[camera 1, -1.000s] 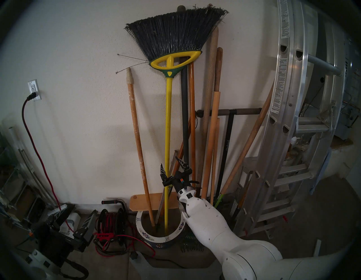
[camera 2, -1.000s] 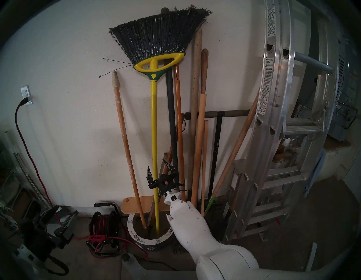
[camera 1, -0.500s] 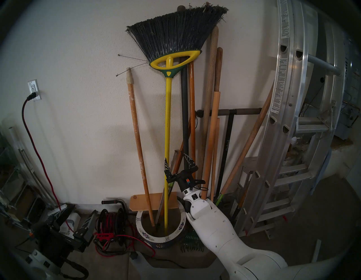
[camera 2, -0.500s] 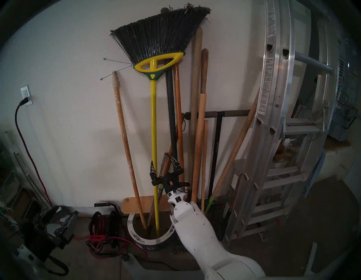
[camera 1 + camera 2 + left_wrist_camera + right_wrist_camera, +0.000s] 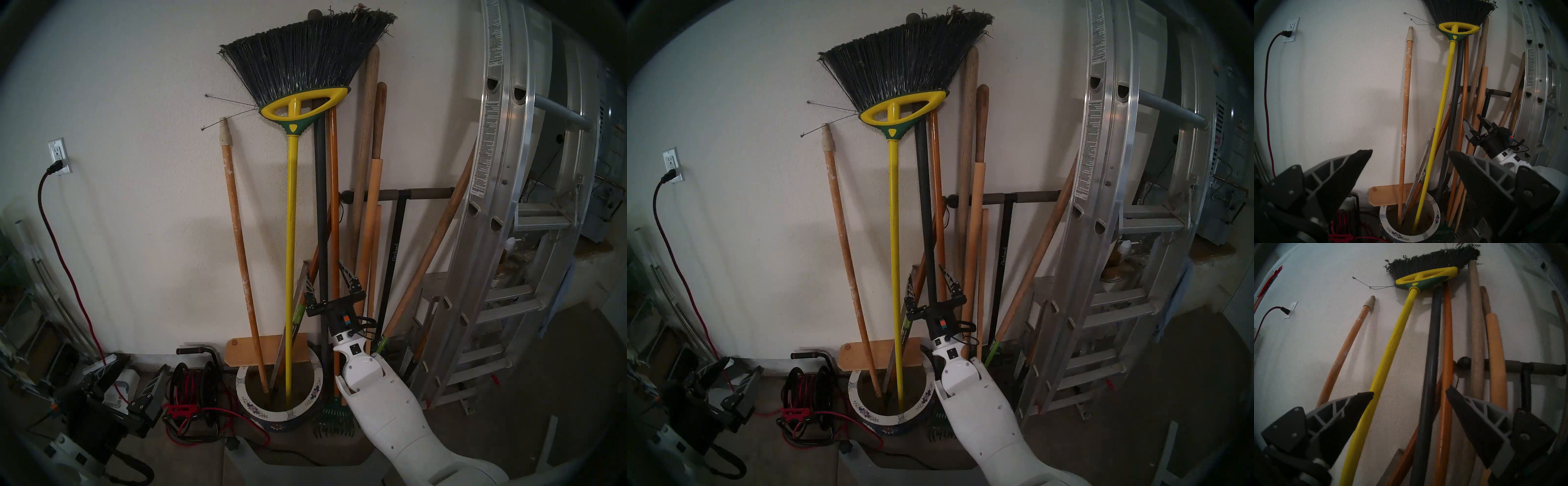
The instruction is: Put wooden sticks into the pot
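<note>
The left gripper, low at the left, has its fingers spread on nothing. The pot on the floor by the wall holds the paint-speckled pole, a flat metal bar and the yellow broom; their feet are hidden inside. The right gripper gapes empty around the dark pole and orange pole outside the pot. A black handle reads "Orchard"

The right arm has a smooth white shell dotted with small screw holes. Its black wrist module carries an orange-and-teal marking and looped black cables. Each end effector has dark fingers with grey ribbed trusswork.
</note>
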